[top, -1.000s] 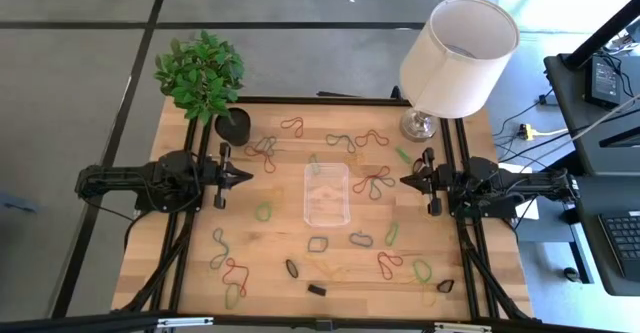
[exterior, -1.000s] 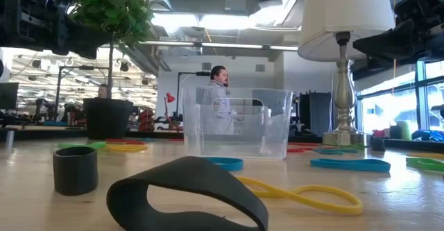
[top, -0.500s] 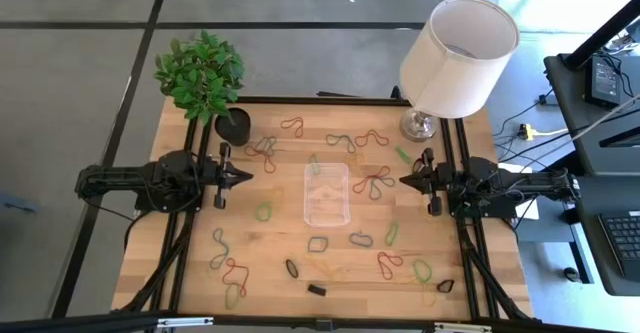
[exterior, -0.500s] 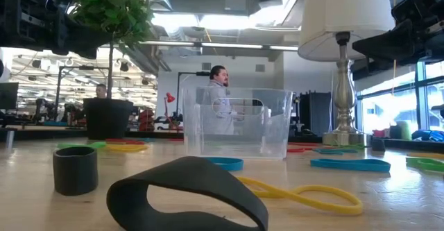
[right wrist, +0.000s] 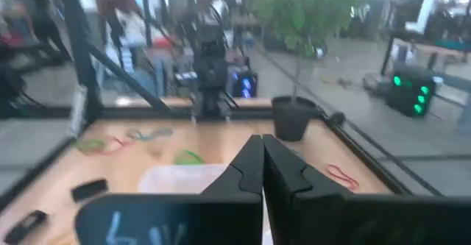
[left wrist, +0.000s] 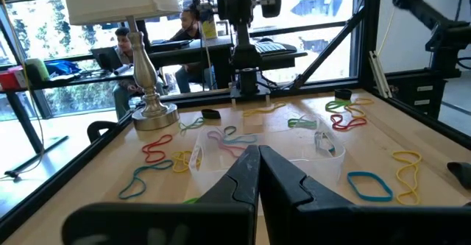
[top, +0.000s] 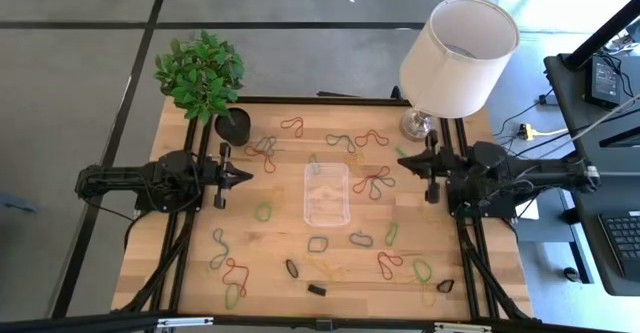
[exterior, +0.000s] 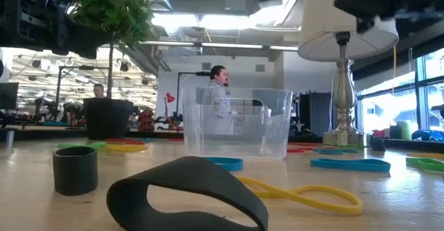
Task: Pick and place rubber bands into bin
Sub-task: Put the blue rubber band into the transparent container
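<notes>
The clear bin (top: pixel 326 193) stands at the table's middle; it also shows in the low view (exterior: pixel 237 122). Rubber bands in red, green, yellow, black and grey lie loose all round it, such as a red and green cluster (top: pixel 373 182) and a green one (top: pixel 263 212). My left gripper (top: pixel 248 176) is shut and level, left of the bin, well above the wood. My right gripper (top: pixel 408 160) is also shut and level, right of the bin and higher up. Both wrist views show the fingertips (left wrist: pixel 257 164) (right wrist: pixel 262 153) pressed together with nothing between them.
A black plant pot (top: pixel 233 125) with a green plant stands at the far left, and a lamp (top: pixel 455 58) at the far right. A wide black band (exterior: pixel 187 193) and a yellow band (exterior: pixel 305 195) lie near the front edge. People show in the room behind.
My right gripper has risen well above the table, staying shut and level; in the low view it has climbed from the right edge to the top. The left arm, the bin and the bands have kept still.
</notes>
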